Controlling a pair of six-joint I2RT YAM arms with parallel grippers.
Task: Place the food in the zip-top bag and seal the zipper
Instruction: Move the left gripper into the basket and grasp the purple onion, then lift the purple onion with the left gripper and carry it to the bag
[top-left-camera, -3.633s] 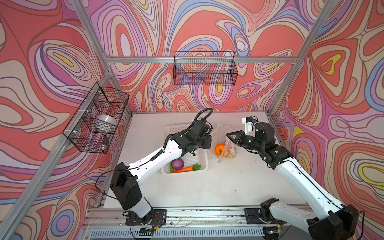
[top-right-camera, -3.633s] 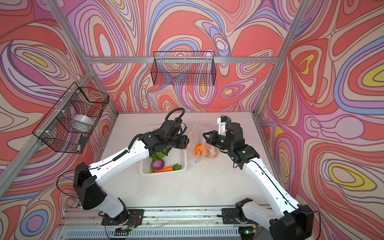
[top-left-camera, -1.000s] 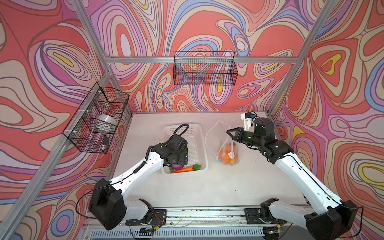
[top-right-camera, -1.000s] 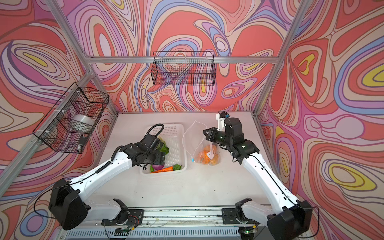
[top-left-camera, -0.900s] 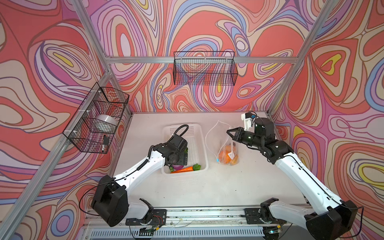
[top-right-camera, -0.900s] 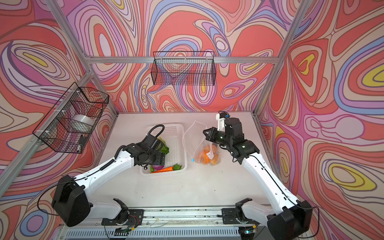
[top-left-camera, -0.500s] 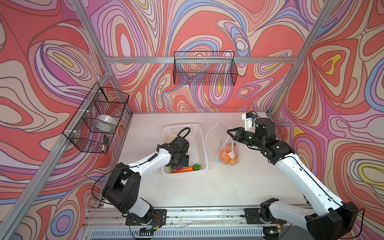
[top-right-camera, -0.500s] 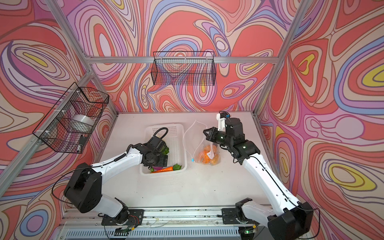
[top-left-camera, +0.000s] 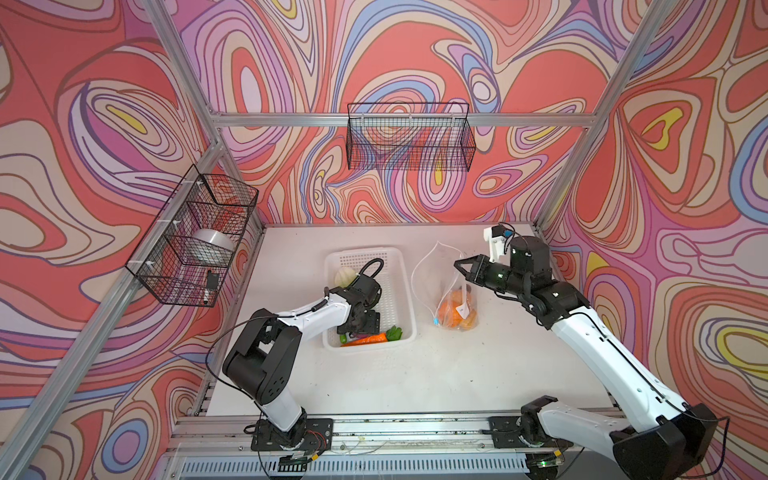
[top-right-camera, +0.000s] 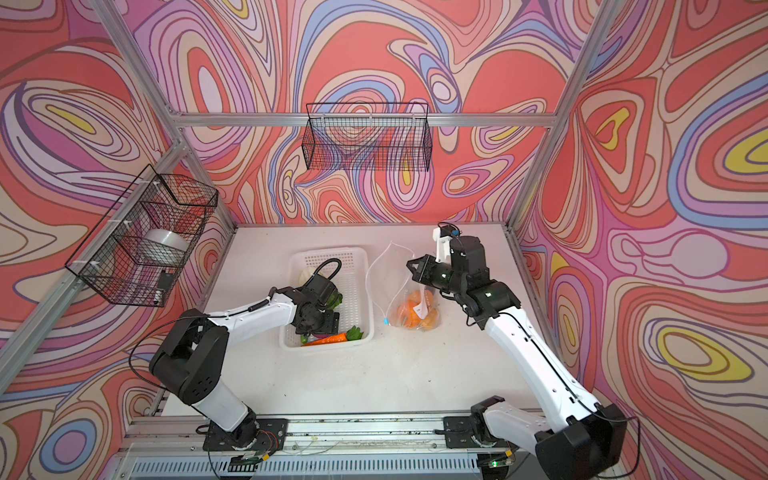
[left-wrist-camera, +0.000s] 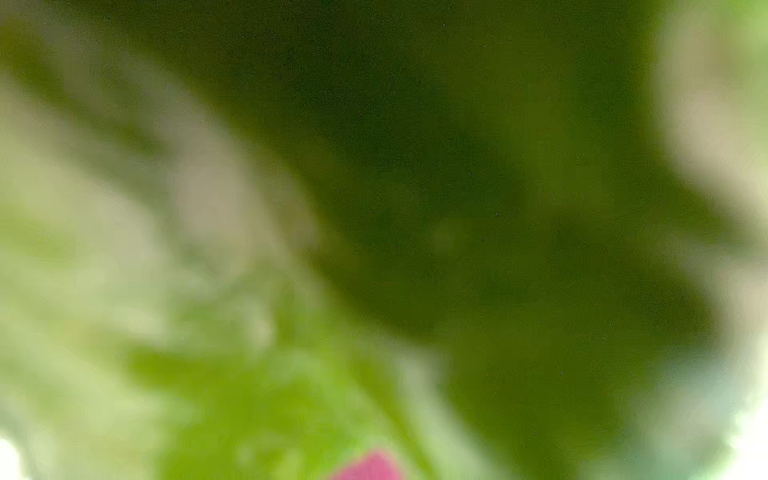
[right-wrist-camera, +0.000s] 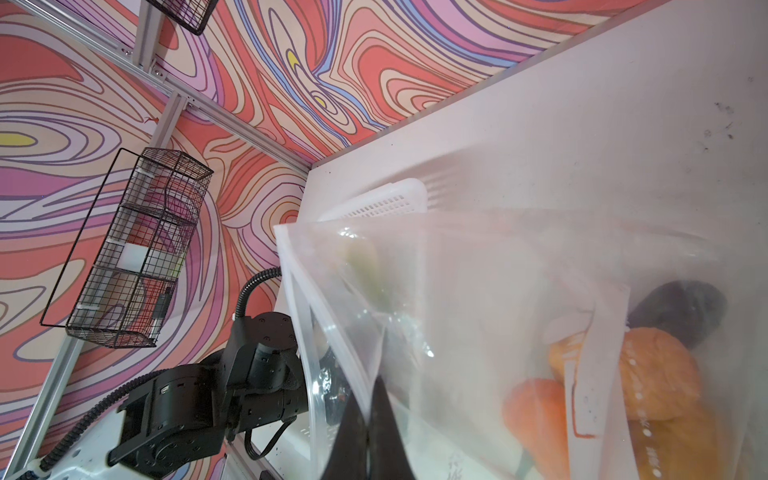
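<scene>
The left gripper (top-left-camera: 362, 323) points down into the white basket (top-left-camera: 360, 252). Its own wrist covers the jaws in both top views, and the left wrist view is only a green blur with a pink patch at one edge, so I cannot tell whether it stands open or grips anything. That arm lies low, elbow folded back near its base, forearm stretched over the basket's near half. An orange carrot (top-left-camera: 365, 340) lies just beside the gripper, along the basket's near wall.

The right gripper (right-wrist-camera: 369, 409) is pinched closed on the upper rim of the zip-top bag (right-wrist-camera: 478, 291), with its arm reaching in from the near right corner. Below it, inside the bag, sit an orange pumpkin (right-wrist-camera: 656, 374) and a dark, egg-shaped thing. The blue slider tab (top-left-camera: 435, 321) hangs on the bag's basket side.
</scene>
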